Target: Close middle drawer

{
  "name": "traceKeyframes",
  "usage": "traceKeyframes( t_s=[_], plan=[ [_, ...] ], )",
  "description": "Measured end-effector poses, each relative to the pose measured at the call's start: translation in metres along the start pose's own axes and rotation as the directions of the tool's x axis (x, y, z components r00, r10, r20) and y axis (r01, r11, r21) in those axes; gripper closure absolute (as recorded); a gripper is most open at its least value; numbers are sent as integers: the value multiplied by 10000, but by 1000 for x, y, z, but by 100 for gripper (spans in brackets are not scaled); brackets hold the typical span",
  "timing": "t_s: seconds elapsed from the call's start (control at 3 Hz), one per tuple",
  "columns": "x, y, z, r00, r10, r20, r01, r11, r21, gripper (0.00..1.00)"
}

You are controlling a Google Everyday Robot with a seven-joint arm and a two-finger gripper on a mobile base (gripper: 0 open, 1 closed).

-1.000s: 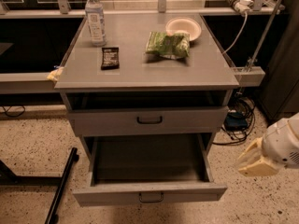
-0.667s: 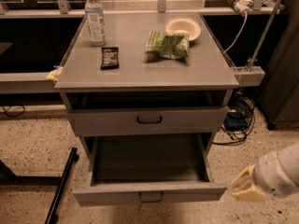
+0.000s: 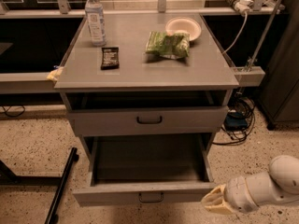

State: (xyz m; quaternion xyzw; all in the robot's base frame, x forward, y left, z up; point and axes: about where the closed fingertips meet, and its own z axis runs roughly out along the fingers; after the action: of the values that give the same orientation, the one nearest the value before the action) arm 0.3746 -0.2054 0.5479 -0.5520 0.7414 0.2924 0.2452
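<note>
The middle drawer (image 3: 148, 192) is pulled far out of the grey cabinet. Its deep grey box is empty, and a small black loop handle (image 3: 151, 198) sits at the centre of its front. My gripper (image 3: 209, 202), with cream fingers on a white arm, is low at the right, just beside the right end of the drawer's front and level with it. Its fingers point left and lie together, holding nothing. I cannot tell whether they touch the front.
Above the middle drawer, another grey drawer (image 3: 149, 120) stands slightly out. The cabinet top (image 3: 140, 71) holds a water bottle (image 3: 95, 17), a dark snack bar (image 3: 110, 58), a green chip bag (image 3: 169, 44) and a white bowl (image 3: 183, 28). A black bar (image 3: 60, 190) lies on the floor at the left, and cables (image 3: 238, 120) at the right.
My gripper has come down and leftward from beside the cabinet's right side to the right end of the open drawer's front. The drawer has not moved.
</note>
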Motion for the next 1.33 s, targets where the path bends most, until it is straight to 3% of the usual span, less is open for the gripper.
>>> traceKeyframes(
  t_s=[0.33,0.67,1.0,1.33],
  plan=[
    [9,-11,36,9972,-361,649,375,9991,-199,100],
    [12,-9,40,9970,-330,695,350,9990,-281,100],
    [29,-16,40,9988,-445,215,442,9989,137,100],
    [51,-40,52,9941,-1086,-58,1087,9900,900,100]
  ],
)
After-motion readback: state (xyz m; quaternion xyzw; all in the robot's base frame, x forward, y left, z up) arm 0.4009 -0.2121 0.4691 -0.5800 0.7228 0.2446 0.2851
